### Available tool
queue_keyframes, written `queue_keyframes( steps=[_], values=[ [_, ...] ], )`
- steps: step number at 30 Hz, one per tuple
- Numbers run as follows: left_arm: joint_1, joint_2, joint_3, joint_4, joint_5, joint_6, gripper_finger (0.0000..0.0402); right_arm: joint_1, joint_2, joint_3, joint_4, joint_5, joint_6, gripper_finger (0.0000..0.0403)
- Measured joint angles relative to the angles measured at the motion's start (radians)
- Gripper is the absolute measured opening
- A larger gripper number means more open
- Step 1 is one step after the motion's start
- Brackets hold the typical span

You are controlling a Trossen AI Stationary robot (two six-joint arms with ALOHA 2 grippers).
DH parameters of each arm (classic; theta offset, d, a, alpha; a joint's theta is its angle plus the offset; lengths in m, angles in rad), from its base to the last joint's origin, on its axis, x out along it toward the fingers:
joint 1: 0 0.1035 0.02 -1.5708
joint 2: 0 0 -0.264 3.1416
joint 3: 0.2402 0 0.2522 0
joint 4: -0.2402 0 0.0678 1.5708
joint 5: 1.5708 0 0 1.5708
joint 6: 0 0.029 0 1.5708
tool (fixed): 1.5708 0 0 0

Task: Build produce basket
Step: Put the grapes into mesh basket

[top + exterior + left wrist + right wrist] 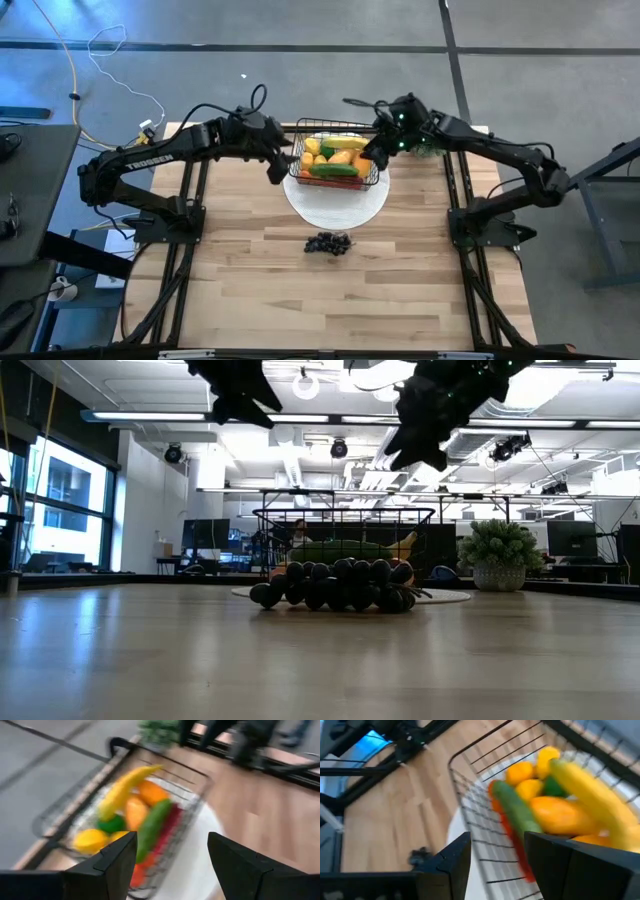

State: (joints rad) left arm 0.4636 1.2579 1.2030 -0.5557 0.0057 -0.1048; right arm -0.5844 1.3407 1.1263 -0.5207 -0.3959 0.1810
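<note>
Overhead, both arms reach in from the table's side edges toward its far edge, each bent at the elbow. The left gripper (pixel 277 165) hovers at the left side of the basket (pixel 372 178), fingers partly open and empty. The right gripper (pixel 368 158) hangs over the basket's right side, fingers also partly open, holding nothing. The basket sits on the white plate (pixel 335 207), filled with banana (pixel 122 790), cucumber (pixel 515 810) and oranges. The grapes (pixel 328 243) lie alone near the table's centre.

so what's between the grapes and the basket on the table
The high view shows only the round white plate's rim and bare wood between the dark purple grapes and the black wire-mesh basket.
</note>
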Motion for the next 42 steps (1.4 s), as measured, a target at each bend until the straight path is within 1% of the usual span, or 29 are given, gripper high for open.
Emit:
queue_keyframes(
  steps=[2,4,6,9,11,13,16,22,25,30,36,42],
  values=[
    [-0.005,0.0,0.0,-0.006,0.064,-0.006,0.0237,0.039,0.0,0.0,0.001,0.018,0.05,0.0163],
    [-0.015,0.0,0.0,-0.011,0.093,-0.016,0.0246,0.076,0.0,0.0,0.001,0.049,0.098,0.0163],
    [-0.034,0.0,0.0,-0.018,0.095,-0.023,0.0258,0.11,0.0,0.0,-0.001,0.069,0.157,0.0163],
    [-0.073,0.0,0.0,-0.025,0.089,-0.031,0.0279,0.15,0.0,0.0,-0.004,0.048,0.255,0.0163],
    [-0.1,0.0,0.0,-0.023,0.091,-0.052,0.0288,0.177,0.0,0.0,-0.002,0.052,0.322,0.0163],
    [-0.129,0.0,0.0,-0.023,0.109,-0.057,0.0292,0.202,-0.002,0.0,0.003,0.061,0.369,0.0163],
    [-0.183,0.006,0.0,-0.019,0.109,-0.05,0.0291,0.244,-0.012,0.0,0.024,0.117,0.421,0.0163],
    [-0.289,0.062,0.0,-0.016,0.065,0.007,0.0288,0.309,-0.047,0.0,0.022,0.272,0.497,0.0163],
    [-0.332,0.104,0.0,-0.015,0.056,0.044,0.0287,0.332,-0.061,0.0,0.021,0.318,0.528,0.0162],
    [-0.379,0.185,-0.001,0.001,0.05,0.104,0.0287,0.365,-0.068,0.0,0.023,0.34,0.555,0.0162],
    [-0.415,0.286,0.0,0.118,0.048,0.109,0.0287,0.392,-0.068,0.0,0.022,0.342,0.555,0.0162],
    [-0.428,0.373,0.0,0.18,0.021,0.124,0.0287,0.413,-0.068,0.0,-0.004,0.369,0.554,0.0162]
  ],
)
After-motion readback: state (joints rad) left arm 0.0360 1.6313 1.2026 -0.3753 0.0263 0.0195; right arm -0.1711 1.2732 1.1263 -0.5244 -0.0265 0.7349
